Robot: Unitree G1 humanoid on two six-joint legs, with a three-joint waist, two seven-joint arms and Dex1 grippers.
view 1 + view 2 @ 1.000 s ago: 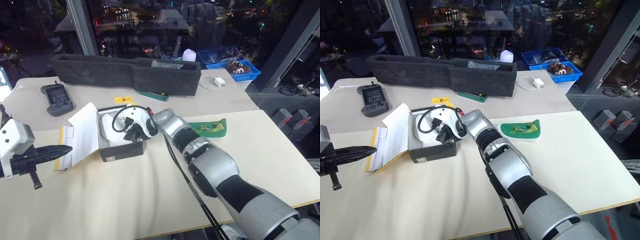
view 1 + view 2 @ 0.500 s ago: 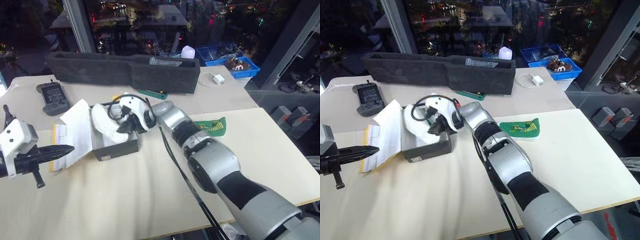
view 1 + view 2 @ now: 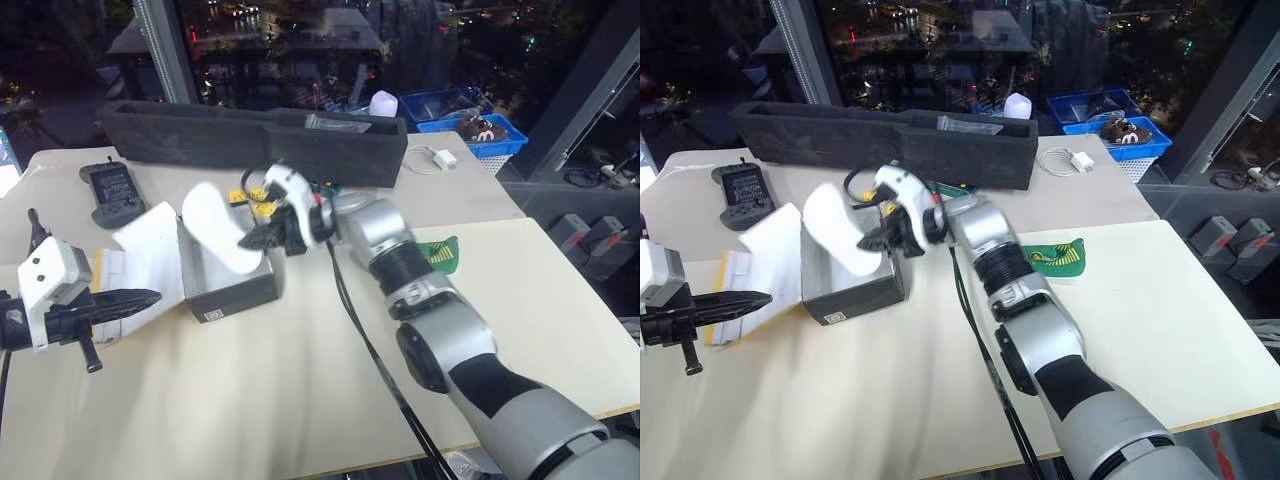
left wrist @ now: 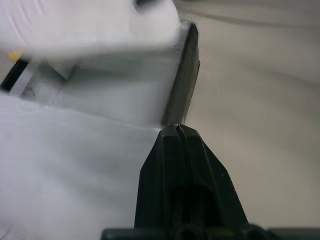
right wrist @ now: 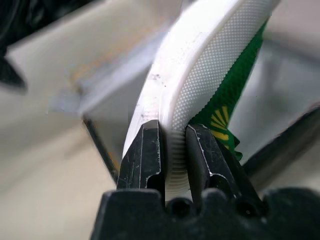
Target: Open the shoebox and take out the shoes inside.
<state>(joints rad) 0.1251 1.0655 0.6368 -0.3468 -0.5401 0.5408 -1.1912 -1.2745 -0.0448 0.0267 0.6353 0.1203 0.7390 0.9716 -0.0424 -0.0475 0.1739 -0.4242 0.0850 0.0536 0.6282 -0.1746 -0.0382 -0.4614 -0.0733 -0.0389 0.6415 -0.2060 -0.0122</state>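
Beige tabletop (image 3: 300,400) is carrying everything you are working with, operator. Along its far edge a long dark grey foam tray (image 3: 250,140) is lying, and beyond the far right corner a blue bin (image 3: 480,135) is standing. Your shoebox (image 3: 235,290) is sitting left of centre on the near table, open, its lid (image 3: 140,265) lying folded back flat to the left with a yellow edge showing. Your right gripper (image 5: 172,135) is reaching in from the right and holding one shoe (image 3: 215,235) above the box's far side, white sole facing the camera; its fingers are pinching the sole's edge, as the right wrist view is showing, with the green upper and a yellow marking on the other side. The second shoe (image 3: 435,252) is lying flat on the table right of the box, well apart from it, partly hidden behind your right arm. Your left gripper (image 3: 150,297) is hovering just left of the box over the lid, its fingers pressed together and holding nothing. A dark handheld controller (image 3: 112,192) is lying at the far left, and a white charger with cable (image 3: 432,158) at the far right.
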